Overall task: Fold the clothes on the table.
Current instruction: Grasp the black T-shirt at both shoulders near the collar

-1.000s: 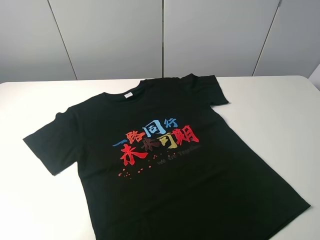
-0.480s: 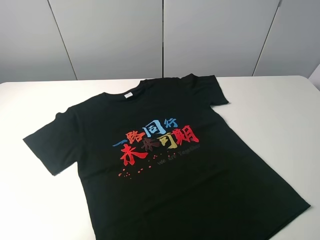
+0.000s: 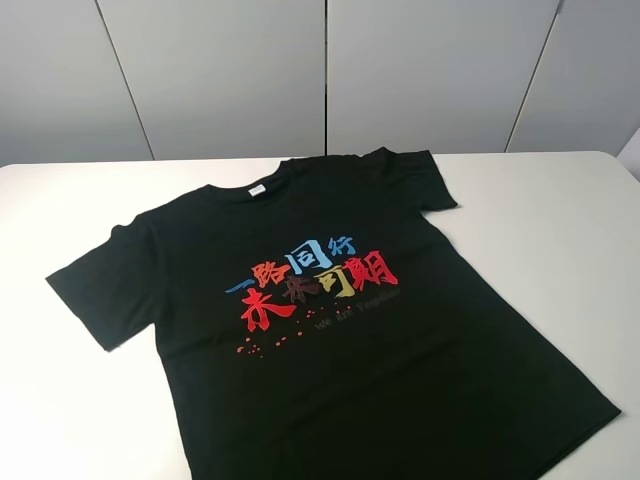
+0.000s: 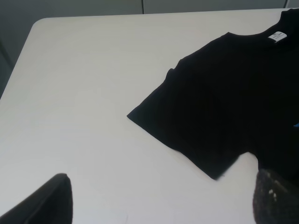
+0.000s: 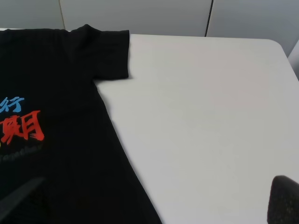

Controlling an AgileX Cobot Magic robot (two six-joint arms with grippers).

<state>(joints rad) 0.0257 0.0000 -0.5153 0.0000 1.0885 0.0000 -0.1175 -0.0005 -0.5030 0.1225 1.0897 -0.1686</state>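
Note:
The clothes are one black T-shirt (image 3: 330, 320) spread flat, print side up, on the white table (image 3: 560, 230), collar toward the far edge and hem running off the near edge of the exterior view. No arm shows in that view. My left gripper (image 4: 161, 189) is open, hovering over bare table near the shirt's left sleeve (image 4: 187, 126). The right gripper (image 5: 159, 186) is open above the shirt's right side edge, nearer than the right sleeve (image 5: 110, 51). Nothing is between either pair of fingers.
Grey wall panels (image 3: 320, 70) stand behind the table's far edge. Bare white tabletop lies on both sides of the shirt (image 4: 79, 93) (image 5: 210, 102). The table's rounded corners show at the far left (image 4: 39, 23) and far right (image 5: 275, 44).

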